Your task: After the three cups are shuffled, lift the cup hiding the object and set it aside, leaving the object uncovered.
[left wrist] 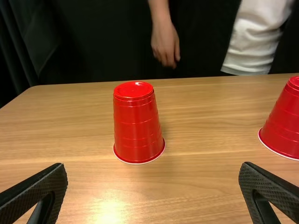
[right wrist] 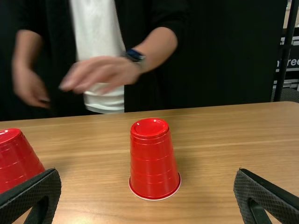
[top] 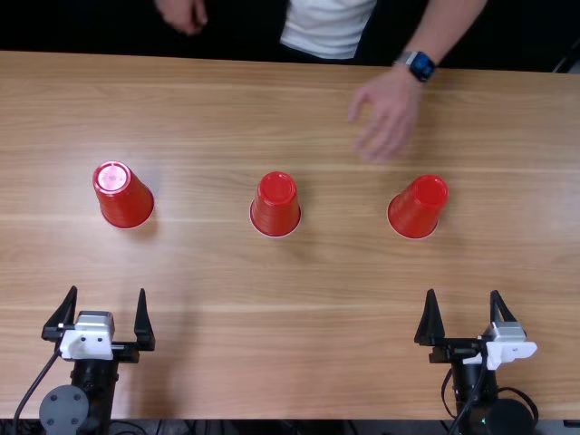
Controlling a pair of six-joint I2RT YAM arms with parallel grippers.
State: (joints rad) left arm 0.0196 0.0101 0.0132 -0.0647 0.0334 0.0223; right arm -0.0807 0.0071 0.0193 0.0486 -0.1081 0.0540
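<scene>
Overhead first. Light brown wooden table (top: 272,290) bears three upturned red plastic cups with white rims in a row across mid-frame, well apart: left cup (top: 122,197), middle cup (top: 275,205), right cup (top: 418,207). Person's hand (top: 388,115), watch at the wrist, is upper right of centre, over bare wood beyond the right cup and touching none. Left gripper (top: 106,299), lower left, has its fingers spread and holds nothing. Right gripper (top: 462,299), lower right, is likewise spread and bare. Hidden object: under one cup, but which cannot be told.

Left wrist view. Left cup (left wrist: 138,123) stands mouth down ahead of the parted black fingers (left wrist: 37,191). Middle cup (left wrist: 282,126) is beside it, partly cut off.

Right wrist view. Right cup (right wrist: 154,161) stands ahead of the parted fingers (right wrist: 266,196), with the middle cup (right wrist: 16,156) off to its side. The hand (right wrist: 100,74) is blurred above the far edge.

Handling note, by judgement: the step is to wait and watch. Hold both grippers back until the hand withdraws. Then take the chosen cup at mid-wall with a light squeeze, since thin plastic should buckle. Lift straight up and set it down well apart.
</scene>
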